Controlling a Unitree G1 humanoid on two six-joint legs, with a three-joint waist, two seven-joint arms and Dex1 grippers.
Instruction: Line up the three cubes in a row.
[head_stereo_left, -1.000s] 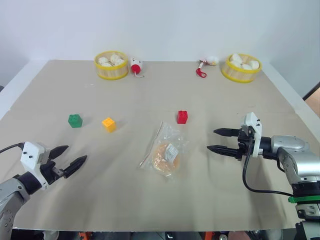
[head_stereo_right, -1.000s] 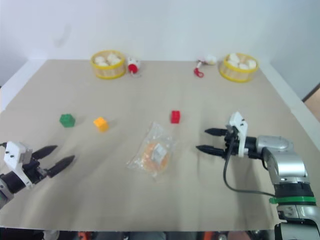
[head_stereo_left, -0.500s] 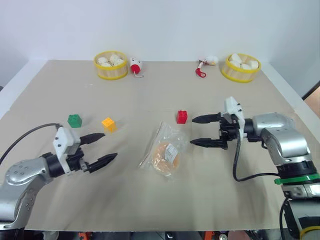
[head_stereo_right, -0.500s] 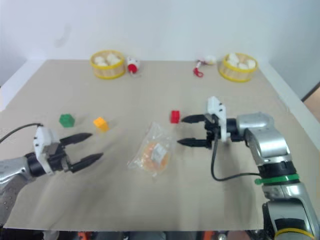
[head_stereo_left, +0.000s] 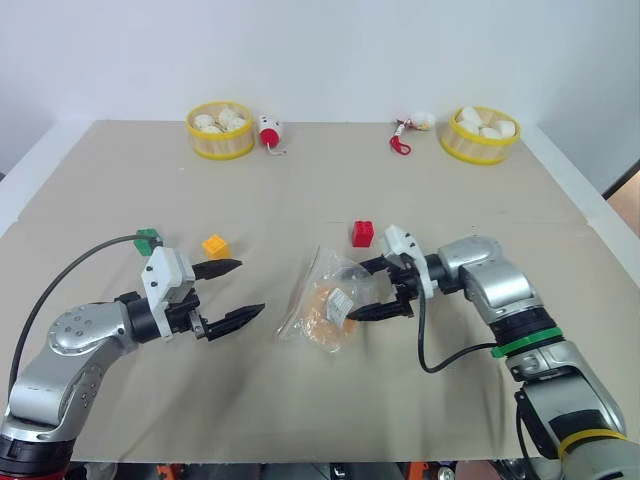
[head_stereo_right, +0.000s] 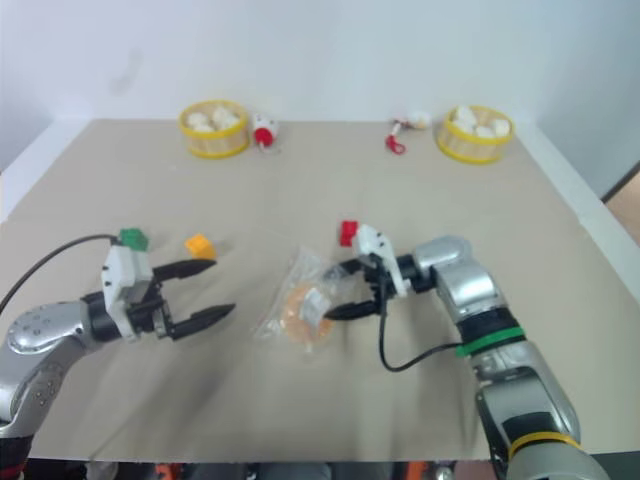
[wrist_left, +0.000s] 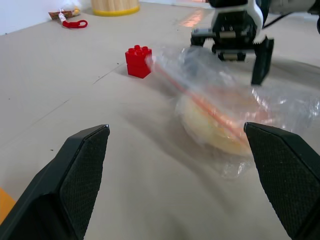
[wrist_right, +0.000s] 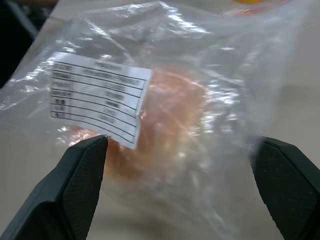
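Both arms reach inward, left hand (head_stereo_left: 232, 290) and right hand (head_stereo_left: 368, 288) spread, empty.

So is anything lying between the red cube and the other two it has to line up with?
Yes: the bagged bun lies just beside the red cube, toward the yellow cube and green cube; the right tool is open at it.

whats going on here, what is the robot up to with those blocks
Nothing is held yet. The right gripper hangs open at the clear bag with a bun, close to the red cube. The left gripper is open too, just short of the yellow-orange cube, with the green cube behind its arm. The three cubes lie apart on the table, not lined up in a neat row.
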